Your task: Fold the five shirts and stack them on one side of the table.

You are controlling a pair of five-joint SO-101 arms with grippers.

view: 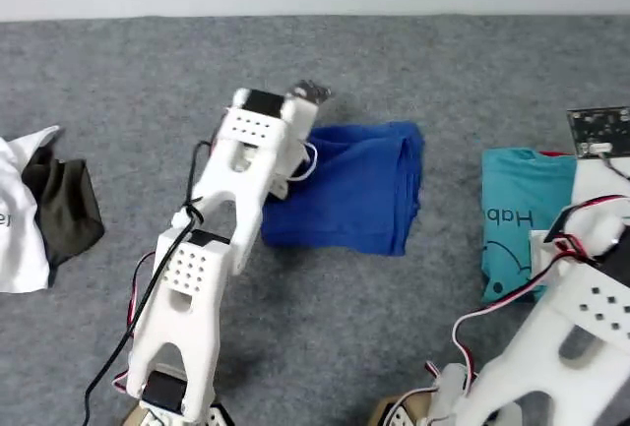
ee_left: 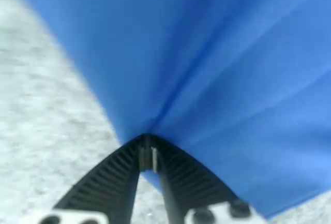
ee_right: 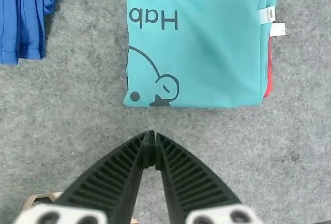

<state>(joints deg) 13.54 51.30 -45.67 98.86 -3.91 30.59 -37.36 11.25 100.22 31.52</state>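
A folded blue shirt [view: 359, 190] lies in the middle of the grey table. My left gripper [ee_left: 147, 159] is at its left edge, shut on a pinch of the blue shirt [ee_left: 217, 63], which creases at the fingertips. A folded teal shirt [ee_right: 199, 38] with dark print lies at the right, on top of a red shirt [ee_right: 268, 74] that shows as a thin edge. My right gripper [ee_right: 150, 149] hovers shut over bare carpet just short of the teal shirt's near edge, holding nothing. The right arm [view: 581, 298] partly covers the teal shirt [view: 517, 214].
A crumpled white shirt [view: 20, 219] and a dark shirt [view: 64, 205] lie unfolded at the table's left edge. A strip of grey carpet [view: 448, 219] separates the blue and teal shirts. The blue shirt's edge [ee_right: 23, 17] shows in the right wrist view.
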